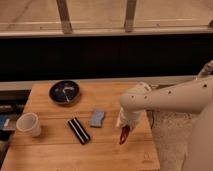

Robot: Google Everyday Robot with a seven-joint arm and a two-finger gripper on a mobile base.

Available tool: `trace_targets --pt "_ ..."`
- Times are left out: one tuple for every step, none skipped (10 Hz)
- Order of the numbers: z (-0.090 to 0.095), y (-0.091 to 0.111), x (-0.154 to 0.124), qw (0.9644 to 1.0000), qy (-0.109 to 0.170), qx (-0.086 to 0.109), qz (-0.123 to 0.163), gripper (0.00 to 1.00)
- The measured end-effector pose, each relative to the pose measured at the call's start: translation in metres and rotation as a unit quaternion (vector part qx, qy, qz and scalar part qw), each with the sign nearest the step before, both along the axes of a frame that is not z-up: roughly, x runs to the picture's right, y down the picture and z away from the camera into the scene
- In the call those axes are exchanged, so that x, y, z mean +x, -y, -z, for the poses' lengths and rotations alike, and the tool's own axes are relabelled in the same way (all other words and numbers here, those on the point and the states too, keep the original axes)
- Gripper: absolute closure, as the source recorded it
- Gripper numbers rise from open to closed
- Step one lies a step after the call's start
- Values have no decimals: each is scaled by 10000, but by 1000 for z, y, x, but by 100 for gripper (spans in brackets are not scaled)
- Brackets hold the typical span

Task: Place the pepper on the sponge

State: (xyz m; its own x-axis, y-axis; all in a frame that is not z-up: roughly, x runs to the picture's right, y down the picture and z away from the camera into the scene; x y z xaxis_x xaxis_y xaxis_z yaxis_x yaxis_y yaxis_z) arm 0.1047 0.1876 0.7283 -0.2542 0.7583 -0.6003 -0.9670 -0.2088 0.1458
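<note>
The gripper (124, 127) hangs right of the sponge (97, 118), fingers closed on the pepper (123, 136), which dangles over the bench (50, 156). The bowl (64, 92) holds something pale; the cup's (29, 124) contents cannot be told

1. The table (50, 155) is built of light wood – planked, with a matt finish.
2. The pepper (123, 136) is covered by a glossy dark-red skin; it is pinched in the gripper (123, 128), which is held above the table's right side, near the sponge.
3. The sponge (97, 118) is formed of a soft-looking, matt blue-grey pad.
4. The arm shell (165, 100) is finished in smooth white – plastic in appearance.
5. The striped block (79, 130) is finished in matt black.
6. The cup (28, 124) is finished in matt white.
</note>
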Motion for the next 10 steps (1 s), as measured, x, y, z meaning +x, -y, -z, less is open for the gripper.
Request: trace_targets --pt "3 12 -10 9998 65 154 62 100" --pt "4 25 -23 9993 166 304 140 100" --pt "3 32 -31 9988 234 374 191 100" --pt "0 40 -43 9981 319 445 289 100" --pt "-4 46 -57 9973 404 470 382 100" --pt "-10 52 -69 9966 478 471 475 100" --pt "-16 57 -78 9958 552 464 566 100" --pt "-25 64 -88 9946 656 446 673 100" --pt "-33 68 -93 9936 746 412 740 100" --pt "-40 72 -97 9928 827 389 771 100"
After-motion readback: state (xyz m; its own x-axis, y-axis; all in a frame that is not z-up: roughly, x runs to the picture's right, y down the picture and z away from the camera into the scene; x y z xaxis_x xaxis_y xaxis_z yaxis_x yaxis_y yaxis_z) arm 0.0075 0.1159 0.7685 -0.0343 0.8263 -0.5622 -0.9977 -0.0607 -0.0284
